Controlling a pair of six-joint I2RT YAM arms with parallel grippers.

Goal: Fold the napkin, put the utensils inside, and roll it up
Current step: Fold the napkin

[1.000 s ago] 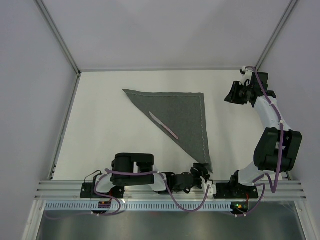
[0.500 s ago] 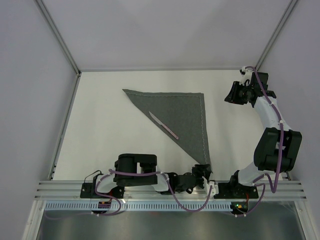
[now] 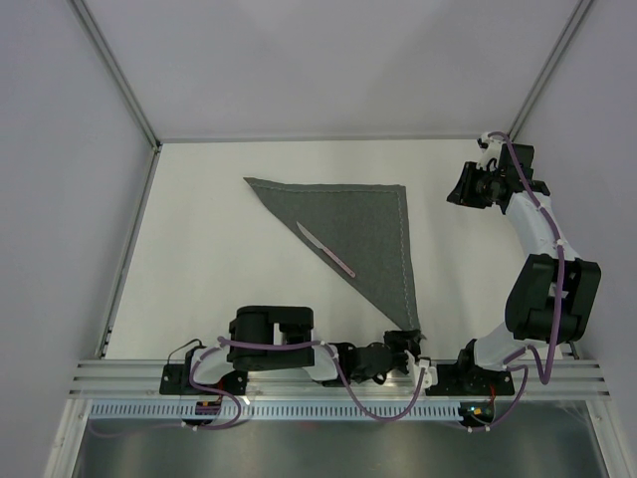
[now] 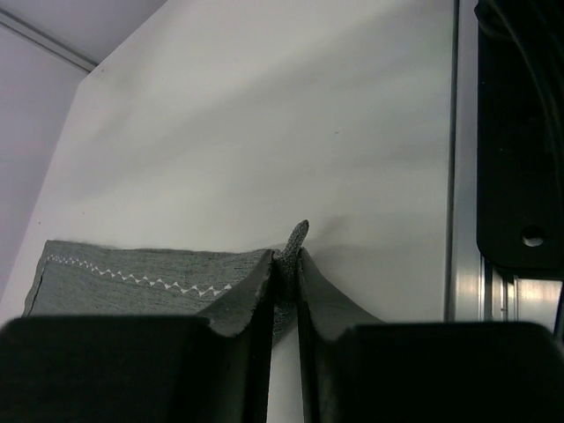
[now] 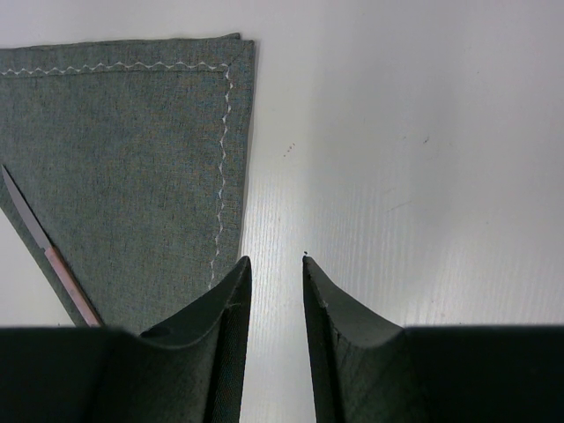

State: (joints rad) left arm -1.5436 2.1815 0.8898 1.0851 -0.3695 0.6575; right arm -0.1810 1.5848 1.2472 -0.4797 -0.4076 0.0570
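Observation:
The dark grey napkin (image 3: 363,234) lies folded into a triangle on the white table, its point toward the near edge. The slim pinkish-silver knife (image 3: 325,249) lies on its left folded edge; it also shows in the right wrist view (image 5: 53,260). My left gripper (image 3: 403,341) is at the napkin's near corner, shut on that corner (image 4: 293,256), which sticks up between the fingertips. My right gripper (image 3: 463,186) is open and empty, just right of the napkin's far right corner (image 5: 231,53), above bare table.
Metal frame rails (image 3: 124,254) run along the table's left side and the near edge (image 4: 458,176). Grey walls stand behind and at both sides. White table (image 3: 219,259) lies to the napkin's left and right.
The left gripper has crept a little toward the near edge, and its jaws have closed on the napkin's near corner. The right arm, napkin and knife have not visibly moved.

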